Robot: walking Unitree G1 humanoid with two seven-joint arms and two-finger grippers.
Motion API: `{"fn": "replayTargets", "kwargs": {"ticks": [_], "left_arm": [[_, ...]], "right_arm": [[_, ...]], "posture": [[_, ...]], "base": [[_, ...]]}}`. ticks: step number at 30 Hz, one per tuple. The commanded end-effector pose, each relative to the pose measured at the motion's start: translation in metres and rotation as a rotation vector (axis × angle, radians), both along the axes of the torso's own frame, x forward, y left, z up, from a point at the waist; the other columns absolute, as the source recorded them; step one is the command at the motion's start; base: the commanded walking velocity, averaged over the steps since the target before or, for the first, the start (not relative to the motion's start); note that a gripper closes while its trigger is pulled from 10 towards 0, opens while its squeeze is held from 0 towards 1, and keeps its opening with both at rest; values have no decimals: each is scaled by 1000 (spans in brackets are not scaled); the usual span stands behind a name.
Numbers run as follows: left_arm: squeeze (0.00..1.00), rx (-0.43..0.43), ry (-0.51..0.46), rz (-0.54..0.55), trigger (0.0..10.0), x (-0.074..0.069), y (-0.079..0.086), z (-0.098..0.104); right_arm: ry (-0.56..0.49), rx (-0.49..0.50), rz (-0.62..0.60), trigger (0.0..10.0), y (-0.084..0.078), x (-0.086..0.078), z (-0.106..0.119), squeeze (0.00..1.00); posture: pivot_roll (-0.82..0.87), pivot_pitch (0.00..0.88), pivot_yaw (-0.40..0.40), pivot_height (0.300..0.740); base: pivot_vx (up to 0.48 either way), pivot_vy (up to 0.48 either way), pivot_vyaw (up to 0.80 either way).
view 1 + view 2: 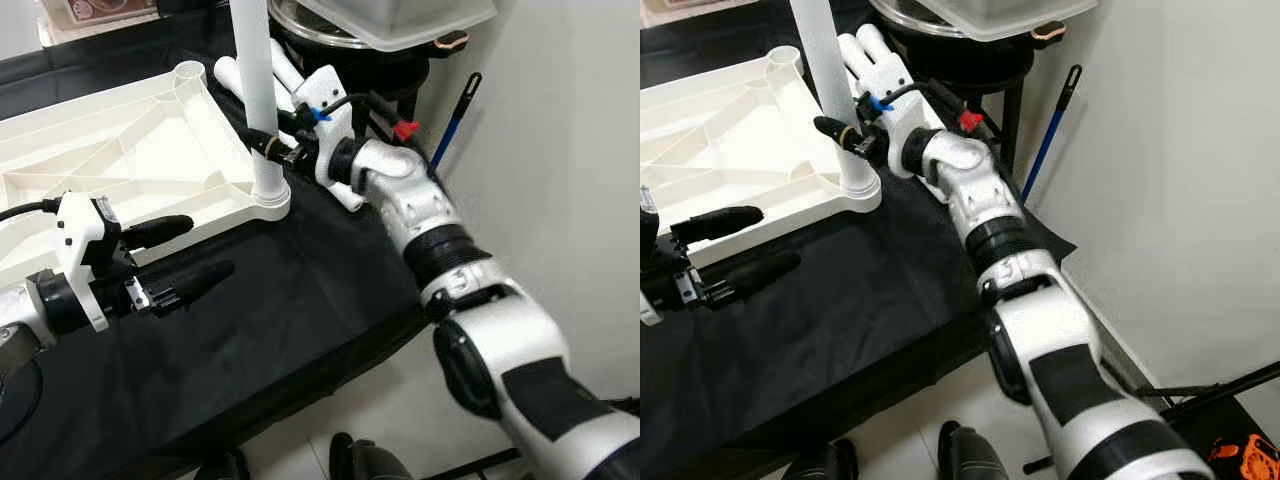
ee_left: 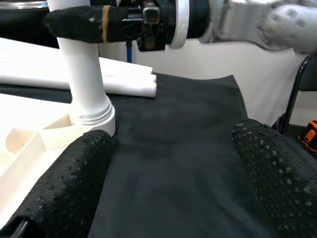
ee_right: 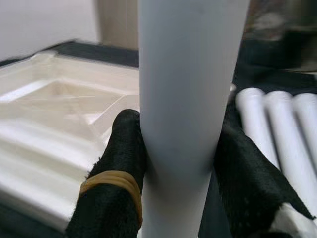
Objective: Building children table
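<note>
— Where are your arms?

— My right arm reaches forward and across, elbow bent, wrist turned inward. My right pincer (image 1: pixel 268 146) pinches the white table leg (image 1: pixel 255 70) low down, one black finger on each side of the tube. The leg stands upright, its foot seated in the round corner socket (image 1: pixel 270 203) of the white tabletop (image 1: pixel 120 160).

— And the left?

— My left pincer (image 1: pixel 185 255) hovers low over the black cloth (image 1: pixel 300 290), just beside the near edge of the tabletop. Its two fingers (image 2: pixel 74 183) are spread apart with nothing between them, pointing toward the socket.

— How does the tabletop lie?

— Underside up, ribs showing, flat on the cloth-covered surface. Another empty socket sits at its far corner. Spare white legs (image 3: pixel 277 129) lie side by side on the cloth beyond the standing one, touching each other.

— What about the room?

— A plain white wall (image 1: pixel 1180 180) runs along my right. A blue-handled stick (image 1: pixel 1045 135) leans against it. Behind the spare legs stands a dark rack carrying a clear plastic tub (image 1: pixel 400 20). The floor below the surface's edge is pale.
</note>
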State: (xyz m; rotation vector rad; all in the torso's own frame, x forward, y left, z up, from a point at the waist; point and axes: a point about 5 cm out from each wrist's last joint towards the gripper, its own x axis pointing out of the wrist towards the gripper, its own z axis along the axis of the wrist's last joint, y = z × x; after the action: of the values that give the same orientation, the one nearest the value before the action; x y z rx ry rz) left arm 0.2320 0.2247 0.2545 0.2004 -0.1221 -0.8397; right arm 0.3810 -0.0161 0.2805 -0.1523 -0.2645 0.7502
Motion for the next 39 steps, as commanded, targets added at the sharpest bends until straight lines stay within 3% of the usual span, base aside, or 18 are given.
{"fn": "replayTargets", "kwargs": {"ticks": [1, 3, 4, 5, 17, 18, 22, 23, 24, 25, 26, 28, 35, 37, 39], "left_arm": [[0, -2, 6, -7, 10000, -2, -1, -1], [0, -4, 3, -5, 10000, -1, 0, -2], [0, -4, 3, -5, 10000, -1, 0, -2], [0, -1, 4, -6, 10000, 0, 1, -2], [0, -8, -6, -12, 10000, 3, -1, -2], [0, -9, -6, -14, 10000, 4, -1, -2], [0, -8, -6, -14, 10000, 5, -1, -2], [0, -7, -7, -15, 10000, 5, -1, -2], [0, -7, -7, -15, 10000, 5, -1, -2], [0, -6, -7, -18, 10000, 6, -1, -2], [0, -6, -7, -18, 10000, 6, -1, -2], [0, -6, -7, -22, 10000, 6, -1, -2], [0, -7, -5, -29, 10000, 4, -2, -2], [0, -7, -5, -30, 10000, 4, -2, -2], [0, -2, -4, -30, 10000, 3, -2, -2]], "right_arm": [[44, -41, -110, 0, -3, 1, -15, 0], [79, 39, -165, 0, 20, -25, -30, 0], [79, 39, -165, 0, 20, -25, -30, 0], [84, 66, -161, 0, 32, -38, -32, 0], [80, 53, -159, 0, 32, -50, -30, 0], [86, 61, -141, 10000, 31, -51, -28, 0], [71, 63, -80, 10000, 30, -58, -21, 0], [63, 73, -14, 10000, 27, -61, -16, 173], [63, 73, -14, 10000, 27, -61, -16, 173], [69, 88, 127, 10000, 22, -65, -9, 1000], [69, 88, 127, 10000, 22, -65, -9, 1000], [54, 60, 270, 10000, 11, -67, -1, 1000], [31, -25, 382, 10000, -29, -54, 15, 1000], [29, -30, 389, 10000, -30, -54, 15, 1000], [21, -93, 407, 10000, -39, -43, 17, 1000]], "posture": [[48, 268, -102, 740], [44, 264, -89, 740], [44, 264, -89, 740], [44, 262, -88, 740], [25, 249, -85, 740], [24, 247, -83, 740], [23, 244, -81, 740], [21, 243, -77, 740], [21, 243, -77, 740], [20, 242, -76, 740], [20, 242, -76, 740], [20, 242, -77, 740], [23, 244, -80, 740], [24, 244, -79, 740], [36, 247, -76, 740]], "base": [[0, 0, 0], [0, 0, 0], [0, 0, 0], [0, 0, 0], [0, 0, 0], [0, 0, 0], [0, 0, 0], [0, 0, 0], [0, 0, 0], [0, 0, 0], [0, 0, 0], [0, 0, 0], [0, 0, 0], [0, 0, 0], [0, 0, 0]]}}
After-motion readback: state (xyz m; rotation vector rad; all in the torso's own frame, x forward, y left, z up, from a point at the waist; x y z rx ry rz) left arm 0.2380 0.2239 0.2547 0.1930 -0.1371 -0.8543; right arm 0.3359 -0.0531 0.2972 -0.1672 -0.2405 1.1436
